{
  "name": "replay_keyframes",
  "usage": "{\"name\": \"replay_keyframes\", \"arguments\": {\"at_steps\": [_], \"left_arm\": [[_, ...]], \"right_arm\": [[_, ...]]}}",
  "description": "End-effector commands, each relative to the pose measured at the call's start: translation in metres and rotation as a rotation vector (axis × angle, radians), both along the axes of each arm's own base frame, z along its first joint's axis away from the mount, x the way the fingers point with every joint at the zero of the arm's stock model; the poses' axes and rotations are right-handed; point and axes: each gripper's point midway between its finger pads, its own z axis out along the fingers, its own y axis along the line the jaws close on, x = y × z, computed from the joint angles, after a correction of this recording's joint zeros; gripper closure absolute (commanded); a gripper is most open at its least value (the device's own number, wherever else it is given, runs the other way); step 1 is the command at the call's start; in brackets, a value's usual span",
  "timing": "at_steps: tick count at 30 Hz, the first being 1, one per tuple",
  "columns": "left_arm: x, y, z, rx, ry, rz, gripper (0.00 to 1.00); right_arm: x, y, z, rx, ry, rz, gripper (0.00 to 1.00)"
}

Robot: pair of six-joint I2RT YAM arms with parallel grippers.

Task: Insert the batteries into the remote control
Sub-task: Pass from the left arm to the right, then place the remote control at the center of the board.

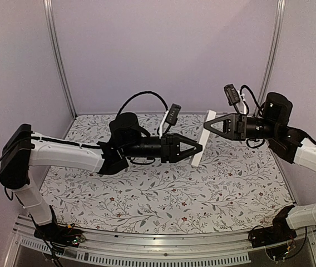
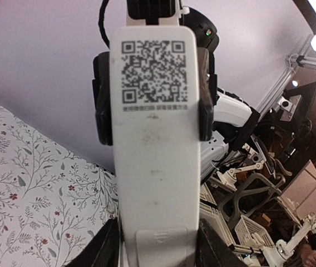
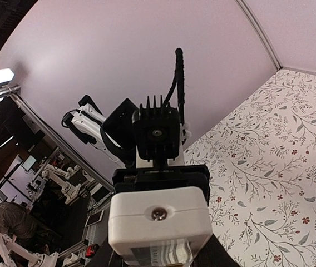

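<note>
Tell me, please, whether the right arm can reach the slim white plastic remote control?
Likely yes: the right hand straddles the QR-code end of the white remote control, fingers against both edges, while the left hand holds the other end aloft; nothing intervenes.

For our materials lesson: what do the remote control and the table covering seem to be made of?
The remote control: probably hard plastic, white, smooth matte; a moulded door seam and printed code show. The table covering: printed cloth or vinyl, cannot tell which; flat floral pattern, little shine.
</note>
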Motion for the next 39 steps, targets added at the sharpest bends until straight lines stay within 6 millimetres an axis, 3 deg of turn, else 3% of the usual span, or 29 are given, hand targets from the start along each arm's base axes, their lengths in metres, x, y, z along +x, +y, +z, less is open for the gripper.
{"name": "replay_keyframes", "arguments": {"at_steps": [1, 4, 5, 10, 14, 17, 20, 24, 31, 39], "left_arm": [[0.019, 0.015, -0.017, 0.045, 0.001, 0.077, 0.42], [0.032, 0.033, -0.029, 0.123, 0.003, 0.165, 0.08], [0.036, 0.039, -0.031, 0.150, -0.003, 0.194, 0.01], [0.069, 0.085, -0.054, 0.330, 0.008, 0.404, 0.00], [0.099, 0.128, -0.083, 0.493, 0.069, 0.583, 0.01], [0.109, 0.151, -0.097, 0.574, 0.081, 0.676, 0.01], [0.113, 0.170, -0.115, 0.649, 0.117, 0.735, 0.01], [0.118, 0.182, -0.137, 0.746, 0.145, 0.779, 0.00], [0.121, 0.192, -0.162, 0.860, 0.153, 0.808, 0.00], [0.129, 0.201, -0.170, 0.887, 0.161, 0.832, 0.00]], "right_arm": [[0.006, 0.004, 0.008, -0.012, 0.049, -0.019, 0.89], [0.018, 0.003, -0.007, -0.091, 0.087, -0.082, 0.94], [0.023, 0.003, -0.016, -0.131, 0.112, -0.104, 0.95], [0.040, -0.002, -0.062, -0.362, 0.214, -0.193, 0.97], [0.048, 0.002, -0.098, -0.602, 0.223, -0.238, 0.96], [0.048, 0.004, -0.122, -0.801, 0.202, -0.262, 0.95], [0.050, 0.010, -0.158, -1.023, 0.195, -0.255, 0.95], [0.056, 0.020, -0.207, -1.269, 0.172, -0.230, 0.96], [0.063, 0.026, -0.264, -1.526, 0.120, -0.204, 0.96], [0.073, 0.027, -0.299, -1.641, 0.115, -0.200, 0.92]]}}
